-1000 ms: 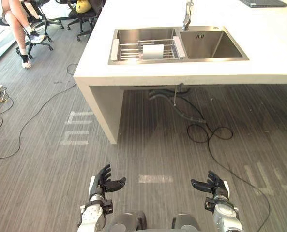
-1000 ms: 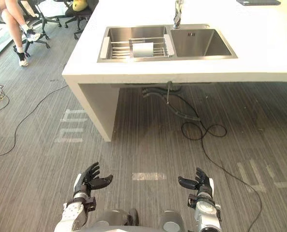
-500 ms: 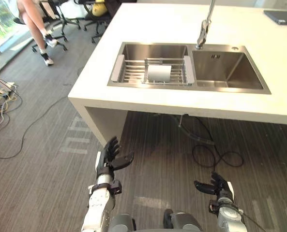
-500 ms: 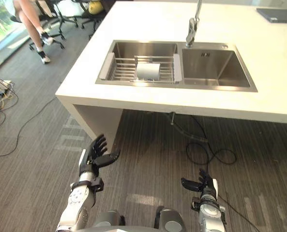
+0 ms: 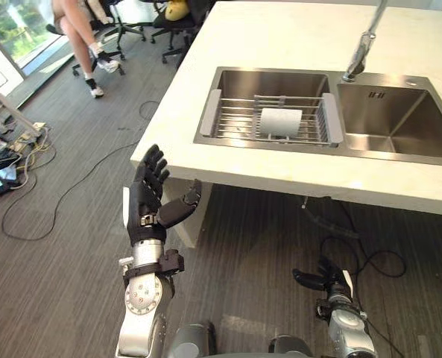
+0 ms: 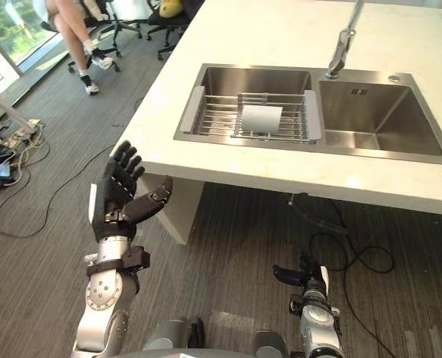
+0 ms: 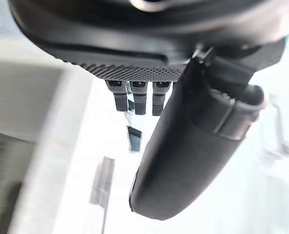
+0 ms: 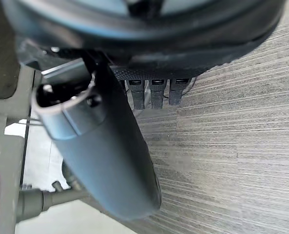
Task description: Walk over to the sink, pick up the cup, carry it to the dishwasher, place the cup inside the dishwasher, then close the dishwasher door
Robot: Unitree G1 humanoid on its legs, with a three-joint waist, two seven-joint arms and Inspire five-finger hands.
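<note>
my left hand is raised by the counter edge, fingers spread, empty. the cup lies on its side in the sink rack. my right hand hangs low, fingers loose, empty. i judge this the walk-up step; next calls for reaching over the rim.

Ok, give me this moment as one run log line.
cup: on its side in rack, left sink basin, not picked | left hand: raised, open, empty | right hand: low, open, empty
</note>
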